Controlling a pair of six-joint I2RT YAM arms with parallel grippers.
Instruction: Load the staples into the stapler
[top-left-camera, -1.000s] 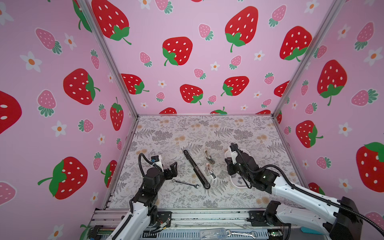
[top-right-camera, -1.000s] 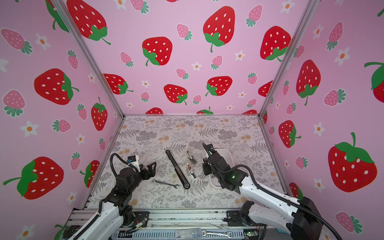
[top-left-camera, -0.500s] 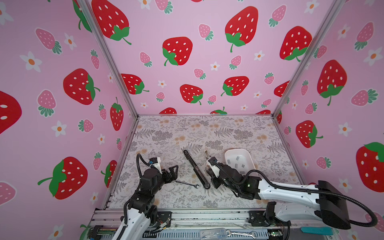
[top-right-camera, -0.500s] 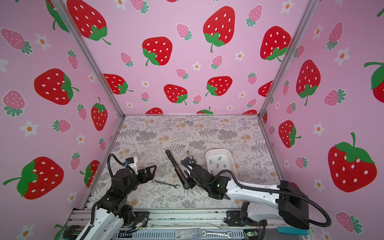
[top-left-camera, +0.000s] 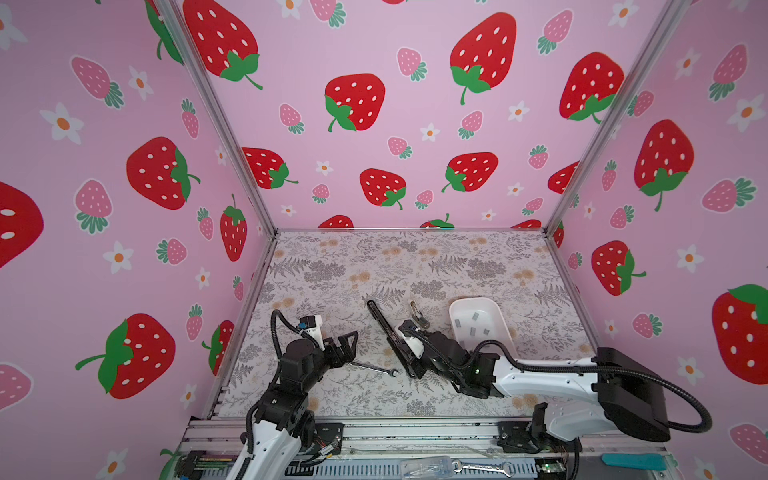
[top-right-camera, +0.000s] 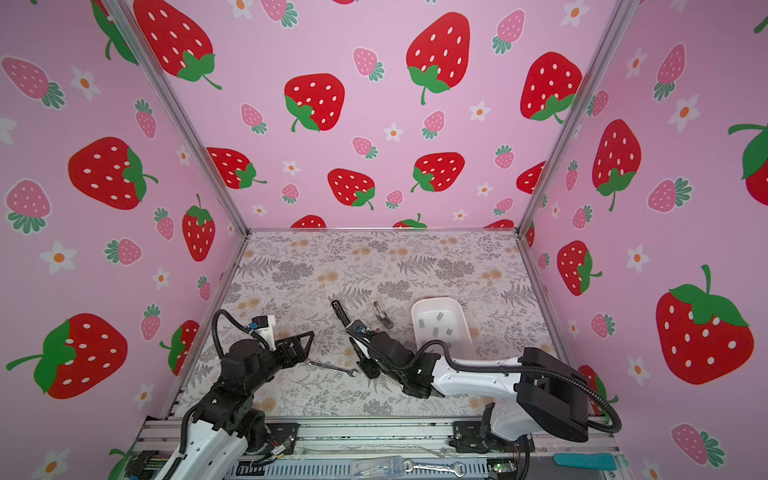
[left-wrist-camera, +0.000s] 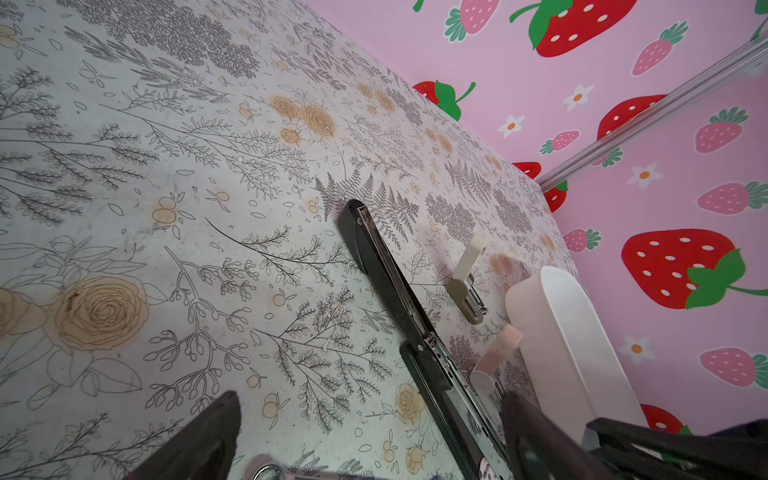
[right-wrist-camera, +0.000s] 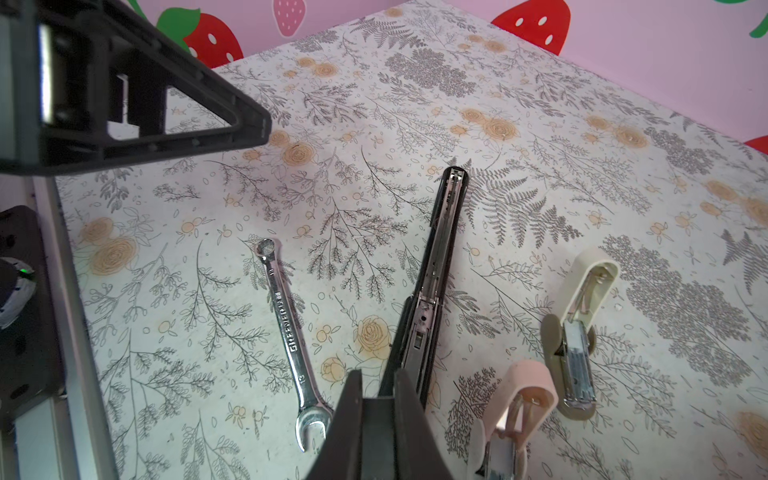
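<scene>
Stapler (right-wrist-camera: 441, 249) lies open. Right gripper (right-wrist-camera: 377, 382) clenched over one end of it, left gripper (top-left-camera: 351, 348) released, beside stapler.

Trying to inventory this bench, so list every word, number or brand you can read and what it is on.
"13": stamped on the wrench, near its open end.
"GREENER", roughly: raised brand word along the wrench's shank; the last letters are unsure.
Small mark near the wrench's ring end: too small to read.
On the stapler: no readable text shows.
</scene>
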